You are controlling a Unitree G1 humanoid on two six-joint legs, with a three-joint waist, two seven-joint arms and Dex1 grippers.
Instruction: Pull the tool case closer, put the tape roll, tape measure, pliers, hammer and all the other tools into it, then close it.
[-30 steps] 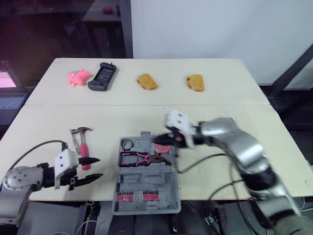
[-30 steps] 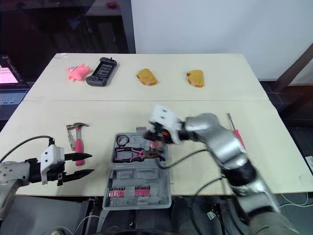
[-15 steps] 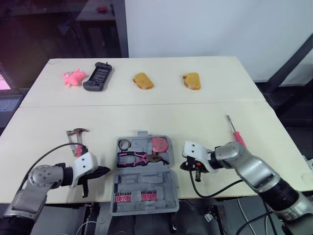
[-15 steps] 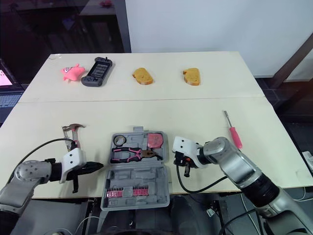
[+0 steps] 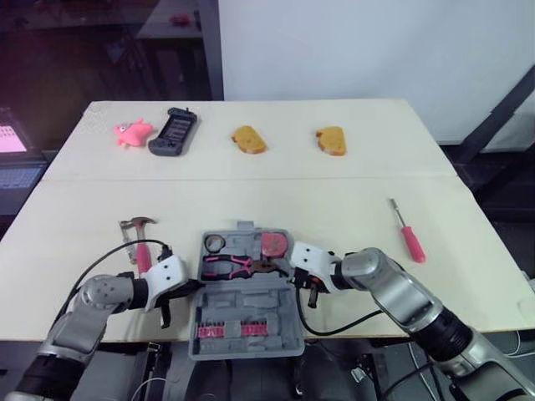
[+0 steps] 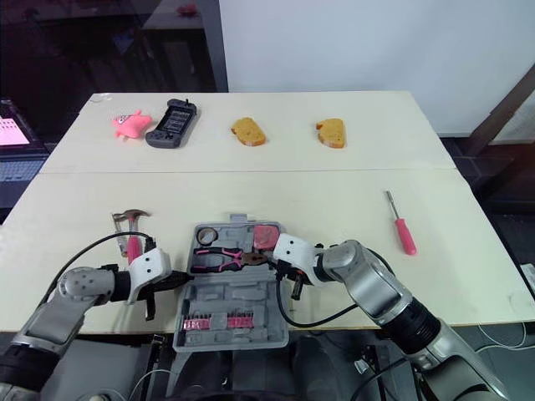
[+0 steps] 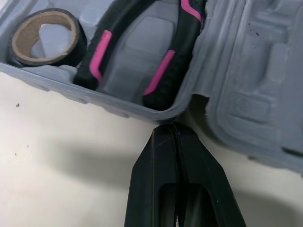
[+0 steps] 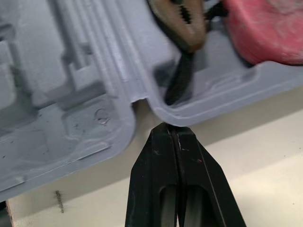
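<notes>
Tool case (image 5: 247,322) on pale table (image 5: 334,196) by white wall (image 5: 376,50); left hand (image 7: 172,130), right hand (image 8: 171,130) clenched.

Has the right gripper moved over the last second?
Yes: from above the tape measure in the tool case, the right gripper came down to the case's right edge.

A pale table (image 5: 359,209) of two boards, with a seam (image 5: 251,179) running across between them, stands before a white wall (image 5: 376,42). Left of the wall the room is dark. A black post (image 5: 211,50) rises at the wall's edge, and another table (image 5: 163,23) shows dimly behind it. An open laptop (image 5: 17,174) glows at the left edge. A black bar (image 5: 495,117) slants past the table's far right corner, over dark floor (image 5: 501,185). Even light falls on the tabletop.
</notes>
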